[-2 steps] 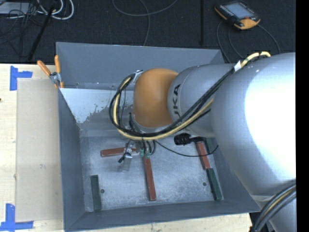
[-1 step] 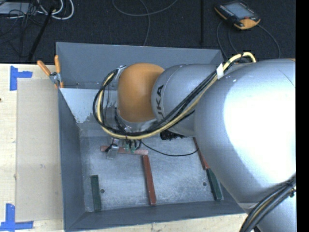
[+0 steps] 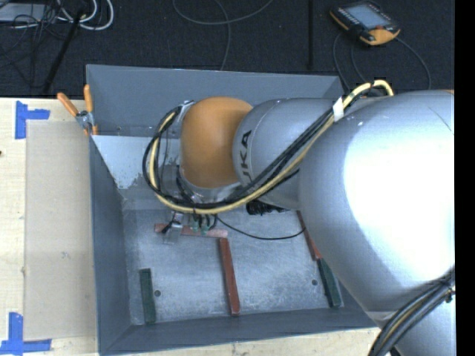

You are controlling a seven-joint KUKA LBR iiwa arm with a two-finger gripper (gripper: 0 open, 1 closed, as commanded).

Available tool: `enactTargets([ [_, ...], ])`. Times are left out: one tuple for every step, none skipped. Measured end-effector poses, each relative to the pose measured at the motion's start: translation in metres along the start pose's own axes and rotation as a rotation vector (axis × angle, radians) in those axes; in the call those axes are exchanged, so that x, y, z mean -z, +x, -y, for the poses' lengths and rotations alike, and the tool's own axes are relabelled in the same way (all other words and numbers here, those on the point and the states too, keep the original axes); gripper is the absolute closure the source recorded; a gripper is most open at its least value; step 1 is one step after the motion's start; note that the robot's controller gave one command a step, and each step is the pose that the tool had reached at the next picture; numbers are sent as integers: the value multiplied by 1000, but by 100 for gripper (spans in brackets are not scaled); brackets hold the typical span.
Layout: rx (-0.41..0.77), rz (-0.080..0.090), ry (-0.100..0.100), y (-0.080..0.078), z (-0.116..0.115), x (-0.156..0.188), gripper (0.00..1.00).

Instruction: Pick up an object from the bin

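Observation:
My gripper (image 3: 185,219) hangs low over the back left part of the bin floor, mostly hidden under the arm's orange cover. Right beneath it lie a small reddish piece (image 3: 162,228) on its left and a short red-brown bar (image 3: 215,233) on its right. Whether either piece is touched I cannot tell. A long red-brown stick (image 3: 228,275) runs from just under the gripper toward the front wall.
A dark green stick (image 3: 147,295) lies near the front left corner. Another dark green stick (image 3: 329,284) and a reddish one (image 3: 315,251) lie along the right side, partly under the arm. The big silver arm covers the bin's right half.

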State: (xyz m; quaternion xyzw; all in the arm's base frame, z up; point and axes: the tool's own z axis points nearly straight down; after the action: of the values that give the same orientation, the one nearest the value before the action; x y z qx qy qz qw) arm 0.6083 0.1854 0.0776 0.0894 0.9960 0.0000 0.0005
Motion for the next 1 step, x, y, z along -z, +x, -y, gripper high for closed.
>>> enactTargets([
  [-17,-6,3,20,11,50,100],
])
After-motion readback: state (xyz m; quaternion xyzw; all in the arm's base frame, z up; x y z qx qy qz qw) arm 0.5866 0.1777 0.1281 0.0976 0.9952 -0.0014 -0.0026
